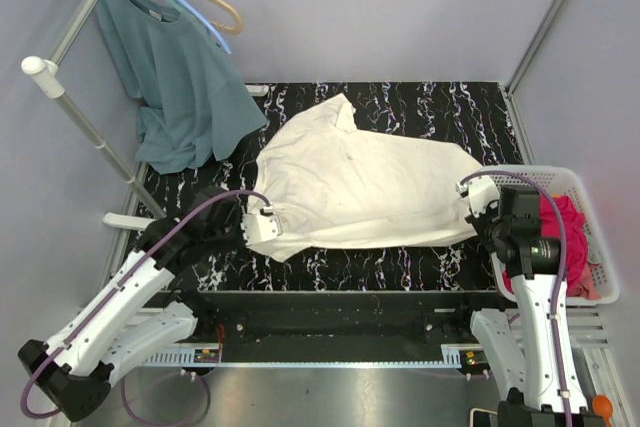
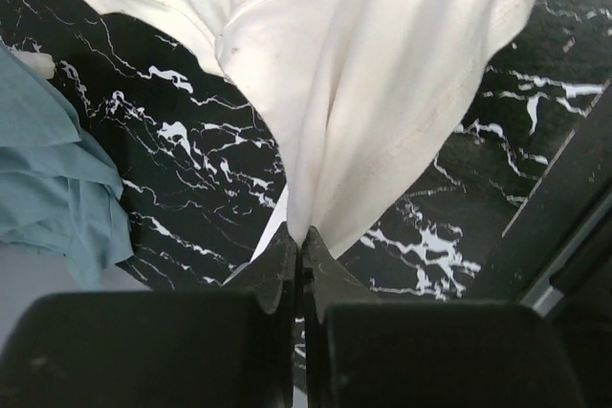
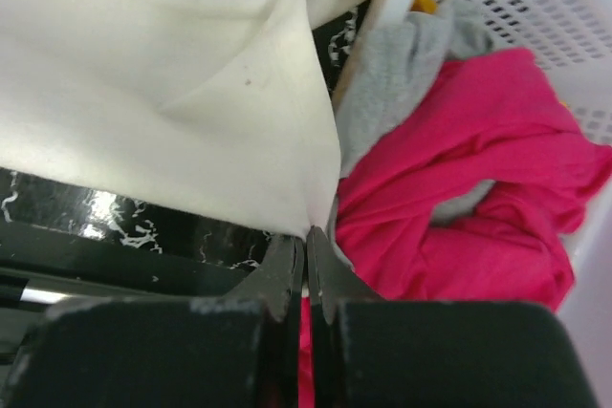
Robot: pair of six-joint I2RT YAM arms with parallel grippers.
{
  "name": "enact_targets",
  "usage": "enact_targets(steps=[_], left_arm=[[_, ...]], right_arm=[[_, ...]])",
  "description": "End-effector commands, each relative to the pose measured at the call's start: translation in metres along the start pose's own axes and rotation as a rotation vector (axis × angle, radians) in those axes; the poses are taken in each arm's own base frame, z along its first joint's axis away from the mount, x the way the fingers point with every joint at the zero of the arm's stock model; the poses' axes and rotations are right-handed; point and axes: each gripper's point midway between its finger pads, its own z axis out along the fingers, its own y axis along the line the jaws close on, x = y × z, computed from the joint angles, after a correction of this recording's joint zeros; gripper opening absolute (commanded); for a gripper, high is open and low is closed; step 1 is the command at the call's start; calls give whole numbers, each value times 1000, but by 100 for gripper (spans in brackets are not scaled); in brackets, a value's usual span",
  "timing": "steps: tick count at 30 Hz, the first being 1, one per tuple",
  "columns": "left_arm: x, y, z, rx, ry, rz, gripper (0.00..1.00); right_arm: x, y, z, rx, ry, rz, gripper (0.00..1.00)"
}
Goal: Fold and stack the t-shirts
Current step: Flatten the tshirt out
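Observation:
A large cream t-shirt (image 1: pixel 360 182) hangs stretched between both arms above the black marbled table (image 1: pixel 420 107). My left gripper (image 1: pixel 262 219) is shut on its near left corner; in the left wrist view the cloth (image 2: pixel 363 74) rises out of the closed tips (image 2: pixel 302 241). At the near right corner my right gripper (image 1: pixel 478 197) is shut on the cloth (image 3: pixel 163 74), pinched at the tips (image 3: pixel 311 236). A magenta-pink t-shirt (image 1: pixel 572 237) lies crumpled in the white basket (image 1: pixel 590 187) on the right, also in the right wrist view (image 3: pixel 478 198).
A teal shirt (image 1: pixel 180 77) hangs from hangers on a rail at the back left and droops onto the table's left edge (image 2: pixel 48 179). A grey garment (image 3: pixel 397 74) lies in the basket beside the pink one. Grey walls surround the table.

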Motion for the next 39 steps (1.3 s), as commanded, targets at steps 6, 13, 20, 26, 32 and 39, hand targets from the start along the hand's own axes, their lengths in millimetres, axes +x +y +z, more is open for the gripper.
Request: enact_targets(steps=[6,13,20,26,32,39], left_arm=[[26,-27,-29,183,149,120,0],[49,-45,-24,238,240,125,0],[59,-46,-22,238,291,136,25],[53,-28,-25,156,263,190,59],[-15,51,-24,-200,27,143,94],[-74,144,-10,-456,-141,-71,99]], right_arm=[[16,39,-13,-262,87,-87,0],[22,43,-16,-294,116,-112,5],[27,50,-16,-342,146,-117,50],[8,30,-10,-248,91,-116,84],[-34,-10,8,-90,-9,-60,95],[-99,-49,46,-14,-108,22,96]])
